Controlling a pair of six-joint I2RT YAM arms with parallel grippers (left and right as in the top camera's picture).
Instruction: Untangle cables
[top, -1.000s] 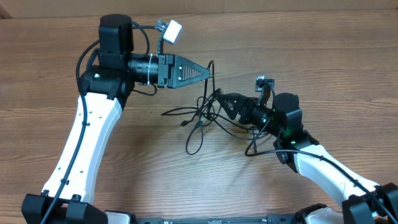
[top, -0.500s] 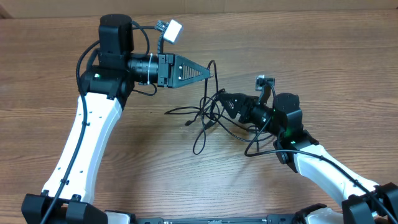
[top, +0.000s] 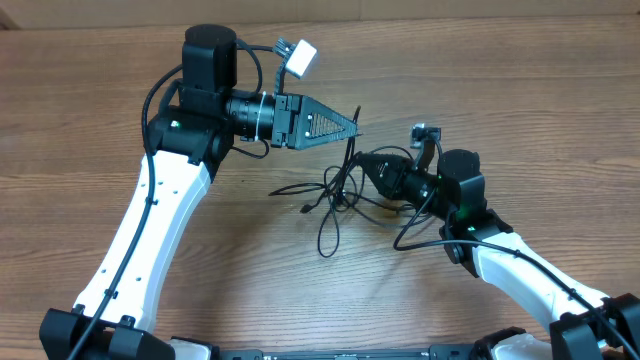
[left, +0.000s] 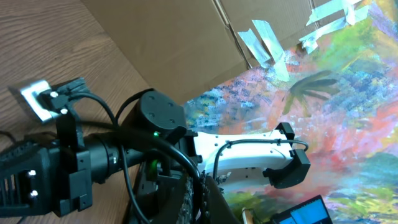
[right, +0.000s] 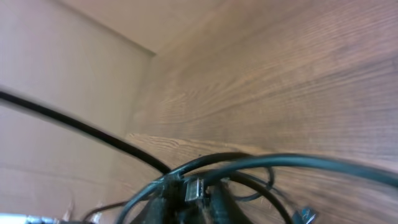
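The cables (top: 333, 192) are seen as a loose black tangle hanging above the wooden table (top: 540, 90), between the two arms. One strand is pinched in the pressed-together jaws of the left gripper (top: 355, 124) and is drawn upward. The right gripper (top: 364, 165) is clamped on the tangle's right edge. Compared with a second ago, the right jaws, then spread, are closed, and the left gripper and tangle are shifted rightward.
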